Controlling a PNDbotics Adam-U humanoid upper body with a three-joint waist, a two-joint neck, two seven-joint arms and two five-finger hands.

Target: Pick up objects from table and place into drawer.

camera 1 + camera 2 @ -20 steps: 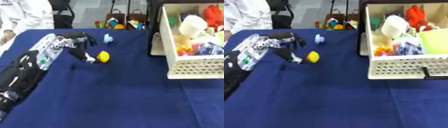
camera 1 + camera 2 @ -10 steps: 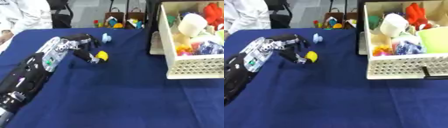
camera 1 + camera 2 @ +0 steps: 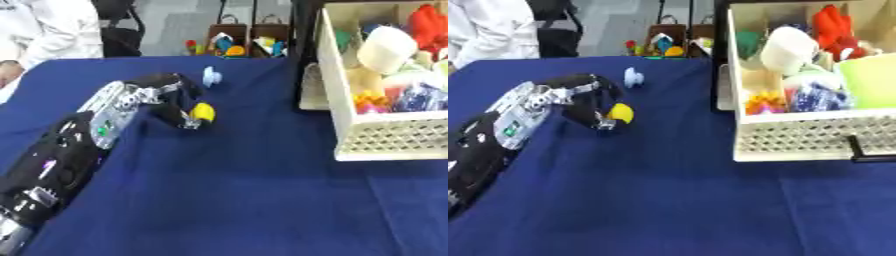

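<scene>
My left arm reaches in from the lower left across the blue table (image 3: 236, 190). My left hand (image 3: 168, 95) has its fingers open beside a small yellow object (image 3: 203, 111), which peeks out at the fingertips. A small pale blue object (image 3: 211, 77) lies on the cloth just beyond the hand. At the right stands the white perforated drawer (image 3: 798, 142), pulled open and packed with toys: a white cylinder (image 3: 787, 49), a red figure (image 3: 833, 27), a light green block (image 3: 871, 79). My right hand shows in neither view.
A dark cabinet frame (image 3: 306, 45) stands behind the drawer. Bags and colourful toys (image 3: 232, 47) sit on the floor beyond the table's far edge. A person in white (image 3: 48, 30) stands at the far left corner.
My left hand moved right onto the yellow object, its fingers still open. The view has also shifted slightly.
</scene>
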